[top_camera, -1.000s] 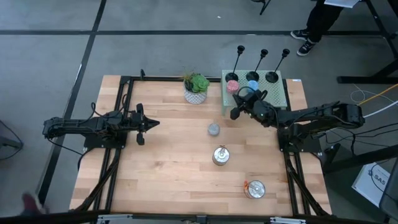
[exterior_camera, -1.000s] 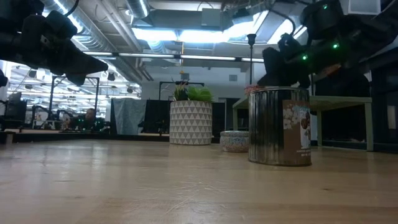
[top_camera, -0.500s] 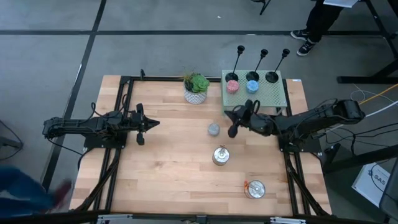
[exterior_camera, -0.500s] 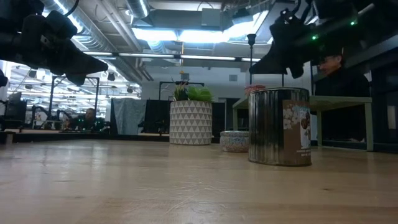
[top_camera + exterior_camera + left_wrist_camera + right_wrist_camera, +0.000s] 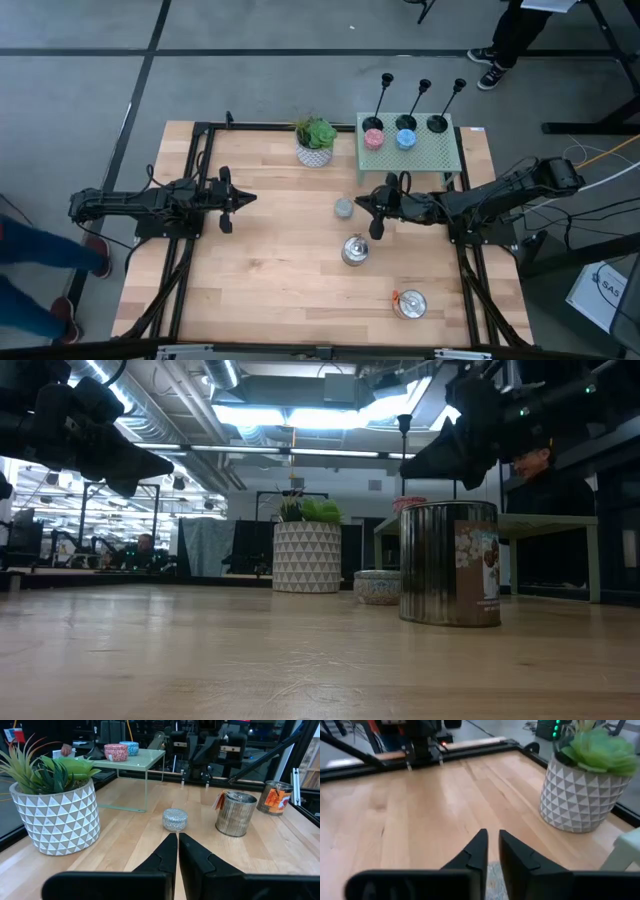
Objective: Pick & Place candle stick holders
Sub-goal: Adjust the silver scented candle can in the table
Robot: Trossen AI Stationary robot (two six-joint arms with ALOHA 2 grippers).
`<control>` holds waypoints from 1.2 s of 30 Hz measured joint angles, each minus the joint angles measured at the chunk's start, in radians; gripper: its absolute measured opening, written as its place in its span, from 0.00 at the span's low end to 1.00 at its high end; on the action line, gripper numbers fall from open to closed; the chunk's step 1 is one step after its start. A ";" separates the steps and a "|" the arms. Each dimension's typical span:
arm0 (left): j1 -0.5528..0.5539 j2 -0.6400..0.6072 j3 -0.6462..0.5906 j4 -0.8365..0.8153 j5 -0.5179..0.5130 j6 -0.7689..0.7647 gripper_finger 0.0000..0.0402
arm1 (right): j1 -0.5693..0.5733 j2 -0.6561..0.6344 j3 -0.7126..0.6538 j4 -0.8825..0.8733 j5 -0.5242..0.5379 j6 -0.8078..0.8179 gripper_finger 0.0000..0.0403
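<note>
Three black candle stick holders (image 5: 373, 123), (image 5: 405, 122), (image 5: 437, 123) stand by their round bases along the far edge of a green raised shelf (image 5: 440, 150), their thin stems upright. One knobbed stem shows in the low view (image 5: 404, 422). My right gripper (image 5: 360, 202) hangs above the table just right of a small grey candle (image 5: 344, 208), with its fingers all but closed and empty. The candle shows below its tips in the right wrist view (image 5: 492, 877). My left gripper (image 5: 250, 198) is shut and empty over the table's left half.
A pink candle (image 5: 374, 138) and a blue candle (image 5: 405, 138) sit on the shelf before the holders. A potted plant (image 5: 316, 140) stands at the far middle. Two silver tins (image 5: 354, 250), (image 5: 409, 303) stand nearer the front. People stand on the floor beyond the table.
My right gripper has drawn back from the green shelf and gone toward the table's near and left edges, ending beside the grey candle. The holders and candles on the shelf have stayed in place. A person has walked along the floor at the left.
</note>
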 joint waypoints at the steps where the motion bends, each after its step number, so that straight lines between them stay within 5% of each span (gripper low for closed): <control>1: 0.000 0.000 0.000 0.000 0.000 0.000 0.03 | 0.002 0.012 0.000 0.000 0.000 0.001 0.14; 19: 0.000 0.000 0.000 0.000 0.000 0.000 0.03 | -0.023 0.176 0.000 0.010 -0.031 -0.084 0.76; 36: 0.000 0.000 0.000 0.000 0.000 0.000 0.02 | -0.038 0.176 0.000 -0.100 -0.129 -0.028 0.75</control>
